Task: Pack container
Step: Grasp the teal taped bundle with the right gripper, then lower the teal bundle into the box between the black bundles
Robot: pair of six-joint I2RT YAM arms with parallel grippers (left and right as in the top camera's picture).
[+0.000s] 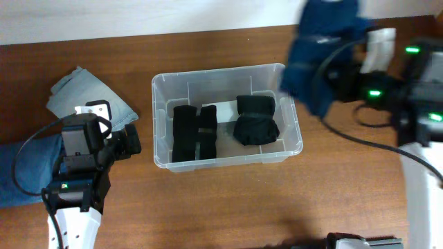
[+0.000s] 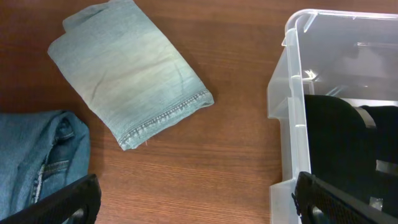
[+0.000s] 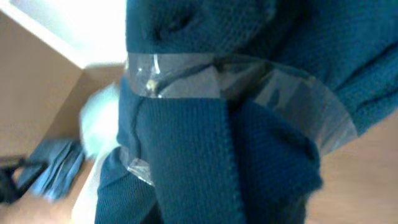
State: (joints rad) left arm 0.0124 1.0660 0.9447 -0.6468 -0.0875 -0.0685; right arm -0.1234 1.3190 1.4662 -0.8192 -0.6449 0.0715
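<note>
Overhead | container (image 1: 221,70) between claws | left claw (image 1: 133,142) spread | right claw (image 1: 340,71) pinching blue sweater (image 1: 309,50)

Clear rectangular plastic container (image 1: 225,159) — rounded corners, rolled rim, open-topped, upright, long side left-right, centre of overhead view — two black bundles (image 1: 194,133) inside.

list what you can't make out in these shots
1. Right wrist view: the right gripper's fingers, hidden behind the taped dark blue knit bundle; open or shut cannot be told.
2. Overhead: that bundle is motion-blurred, so how it is held is unclear.
3. Left wrist view: most of the container, cut off by the right edge.
4. Overhead: the blue denim garment, cut off by the left edge.
</note>
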